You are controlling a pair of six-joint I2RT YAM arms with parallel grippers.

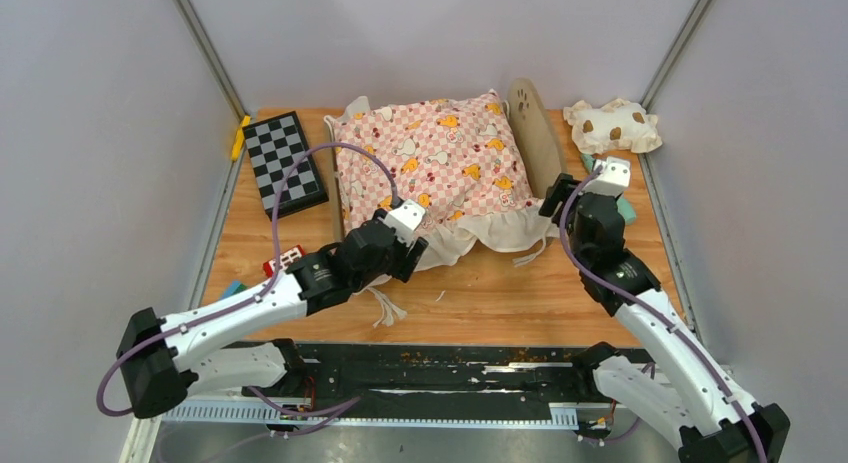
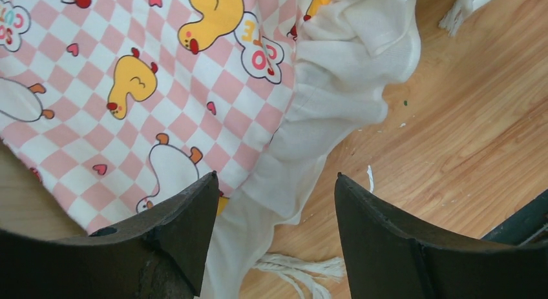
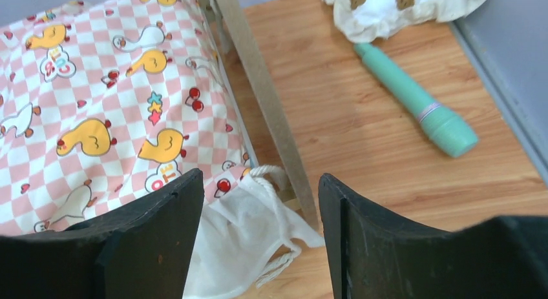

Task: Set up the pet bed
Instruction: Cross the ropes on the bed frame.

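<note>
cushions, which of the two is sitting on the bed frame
The pink checkered cushion with ducks: it lies across the pet bed, while the cream spotted pillow sits apart to its right.

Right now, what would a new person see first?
The big pink duck cushion lies in the middle of the table, over the wooden bed. The left gripper and right gripper hang open at its near corners. A spotted pillow sits in the far right corner.

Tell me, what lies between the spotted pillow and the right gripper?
A teal pen-like stick lies between the spotted pillow and right gripper, seen in the right wrist view.
</note>
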